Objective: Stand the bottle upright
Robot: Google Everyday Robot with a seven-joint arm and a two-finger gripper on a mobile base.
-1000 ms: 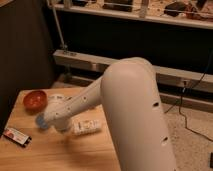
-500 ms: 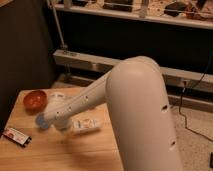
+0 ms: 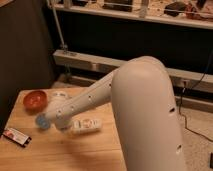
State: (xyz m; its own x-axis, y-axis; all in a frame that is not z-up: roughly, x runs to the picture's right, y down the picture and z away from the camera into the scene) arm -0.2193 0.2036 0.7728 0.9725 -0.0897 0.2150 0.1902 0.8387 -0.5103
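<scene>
Obs.: The arm [image 3: 87, 102] reaches down and across to the left part of the wooden table [image 3: 95, 152]. Its tip, with the jaws, sits low over the table at the near-left. The wrist housing hides most of the jaws; they read as slightly open. I cannot tell whether they have hold of anything.

Bottle [image 3: 86, 125]: on its side, long axis roughly across the view. It extends to the view's right of the jaws, with one end right at them. Which end carries the cap I cannot tell.

Other items: red bowl [image 3: 35, 100] beyond the jaws, toward the table's far-left corner. Flat black-and-white box [image 3: 16, 137] nearer the camera than the jaws, at the left edge, well apart from the bottle.

Step (judged): the bottle is not yet upright; whether it is grasped or being lifted I cannot tell.

Next move (judged): once the hold is sure, a rotation that brings the base flat onto the table. Release only once it is balanced. Watch for the bottle rolling away.
</scene>
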